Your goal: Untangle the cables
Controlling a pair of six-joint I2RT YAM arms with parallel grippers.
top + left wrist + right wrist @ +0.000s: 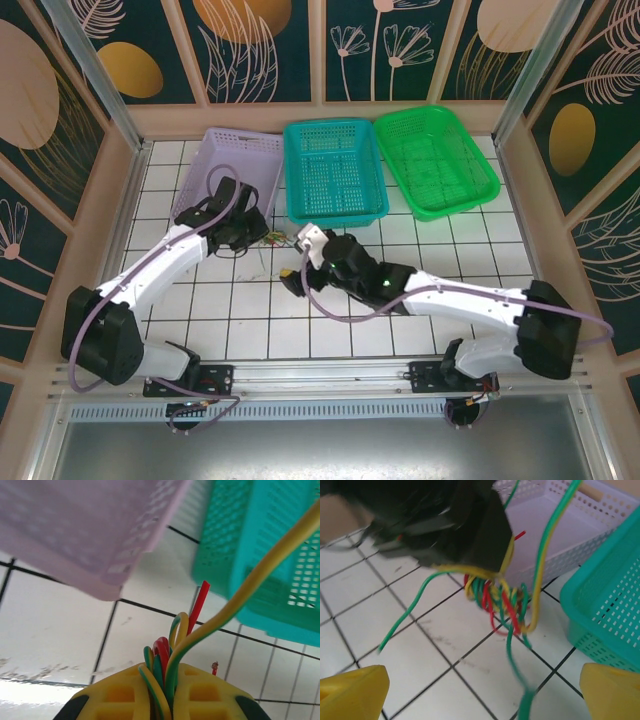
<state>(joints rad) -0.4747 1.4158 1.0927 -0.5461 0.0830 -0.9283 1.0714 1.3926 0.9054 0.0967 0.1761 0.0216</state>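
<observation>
The cables (499,601) form a knot of thin green, yellow and red wires hanging just above the tiles, in front of the purple basket. My left gripper (167,692) is shut on this bundle, with green-yellow and red loops (162,655) poking out between its yellow fingers. From above, the left gripper (255,235) sits by the basket corner with the cables (276,241) beside it. My right gripper (482,695) faces the knot with its jaws wide open. One blurred green wire (522,680) dangles between the jaws, untouched. A yellow-green strand (547,545) rises up out of view.
A purple basket (240,155), a teal basket (333,170) and a green basket (437,160) line the back of the tiled table (420,250). The teal basket's corner (605,605) stands close on the right of the knot. Wooden walls border both sides.
</observation>
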